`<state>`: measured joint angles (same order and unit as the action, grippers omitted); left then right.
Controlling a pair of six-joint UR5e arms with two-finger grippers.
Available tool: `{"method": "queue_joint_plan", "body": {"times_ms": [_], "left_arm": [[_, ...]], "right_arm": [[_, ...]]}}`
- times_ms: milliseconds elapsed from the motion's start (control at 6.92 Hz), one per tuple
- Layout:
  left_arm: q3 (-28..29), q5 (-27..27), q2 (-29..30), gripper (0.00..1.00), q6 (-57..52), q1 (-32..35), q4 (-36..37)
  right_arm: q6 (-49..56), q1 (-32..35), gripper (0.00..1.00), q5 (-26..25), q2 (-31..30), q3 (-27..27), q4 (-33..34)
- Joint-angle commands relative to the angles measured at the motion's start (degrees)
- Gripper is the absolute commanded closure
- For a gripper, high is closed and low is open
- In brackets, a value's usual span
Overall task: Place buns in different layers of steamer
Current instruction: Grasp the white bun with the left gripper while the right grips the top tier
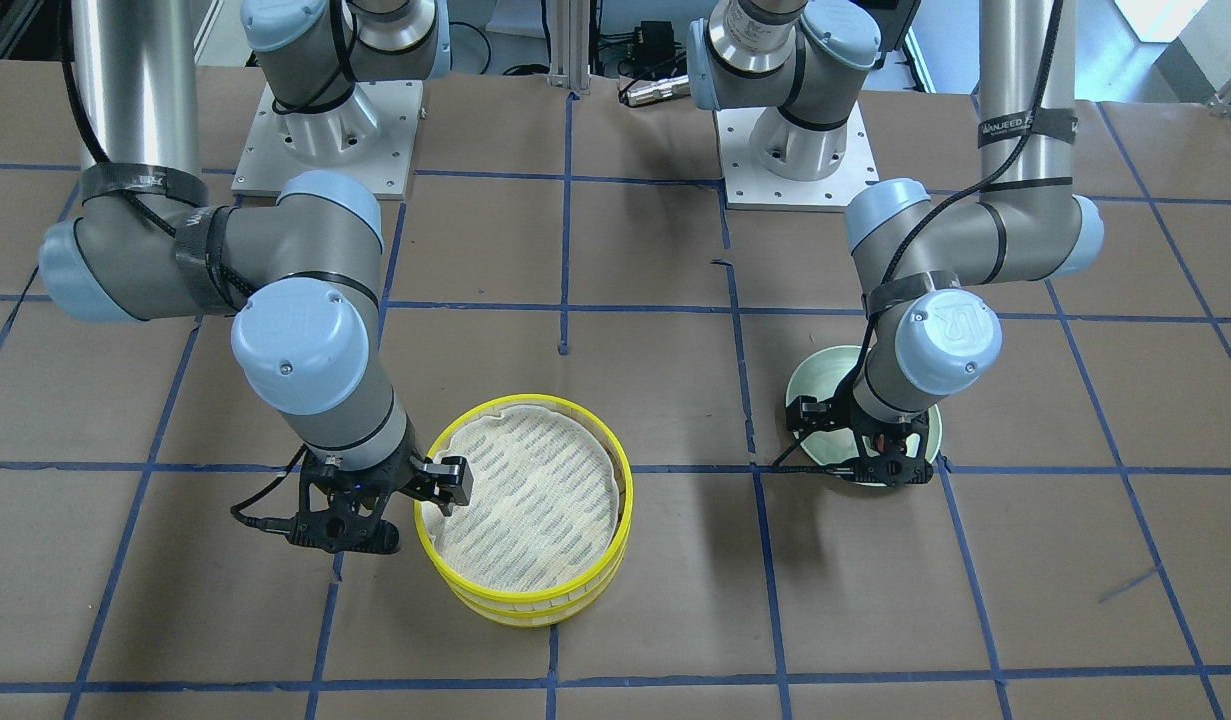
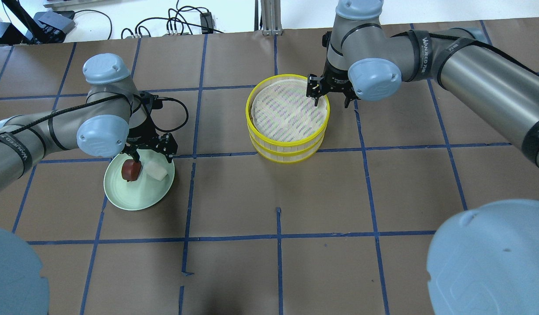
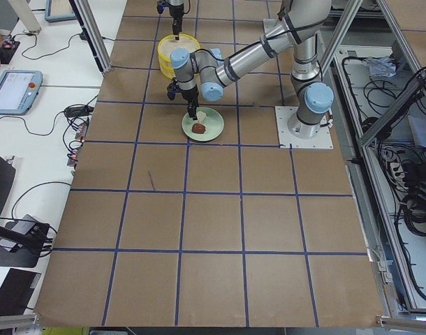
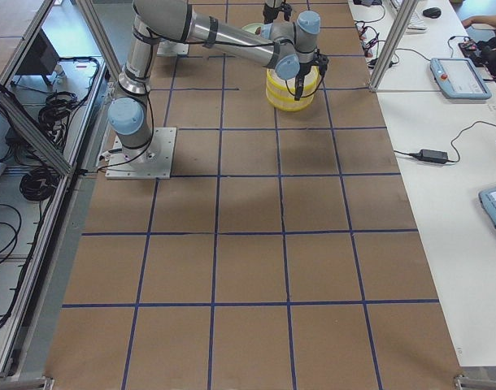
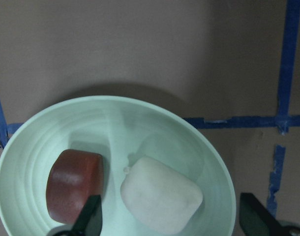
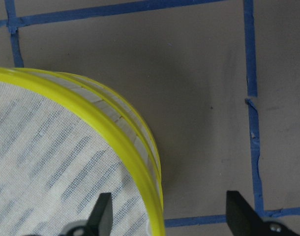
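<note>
The steamer point(image 2: 287, 144) stands as two stacked yellow-rimmed layers. The top layer point(image 2: 289, 111) shows a bare cloth liner; the inside of the lower layer is hidden. My right gripper point(image 2: 331, 99) is open and straddles the top layer's rim point(image 6: 140, 152), one finger inside and one outside. The white bun point(image 5: 161, 194) and the reddish-brown bun point(image 5: 74, 184) lie side by side on the pale green plate point(image 2: 138, 197). My left gripper point(image 5: 172, 223) is open low over the plate, its fingers on either side of the white bun.
The table is brown paper with a blue tape grid point(image 2: 278, 238). Both arm bases point(image 1: 325, 140) stand on plates at the robot's side. Cables point(image 2: 173, 24) lie beyond the far table edge.
</note>
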<state>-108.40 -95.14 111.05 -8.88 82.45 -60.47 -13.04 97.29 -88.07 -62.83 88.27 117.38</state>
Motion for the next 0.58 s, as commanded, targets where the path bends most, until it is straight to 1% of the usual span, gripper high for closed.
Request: {"method": "queue_joint_plan", "body": {"times_ms": [0, 145, 289, 434], "left_arm": [[-0.9, -0.1, 0.5, 0.71, 0.2, 0.0, 0.3], [-0.9, 0.0, 0.4, 0.83, 0.1, 0.0, 0.3], [-0.2, 0.0, 0.0, 0.95, 0.1, 0.0, 0.3], [0.9, 0.0, -1.0, 0.97, -0.3, 0.1, 1.1]], "right_arm": [[0.0, 0.0, 0.73, 0.0, -0.3, 0.3, 0.2], [-0.1, -0.1, 0.8, 0.0, -0.5, 0.3, -0.2], [-0.1, -0.1, 0.85, 0.0, -0.6, 0.3, -0.3], [-0.1, 0.0, 0.91, -0.1, -0.9, 0.4, -1.2]]}}
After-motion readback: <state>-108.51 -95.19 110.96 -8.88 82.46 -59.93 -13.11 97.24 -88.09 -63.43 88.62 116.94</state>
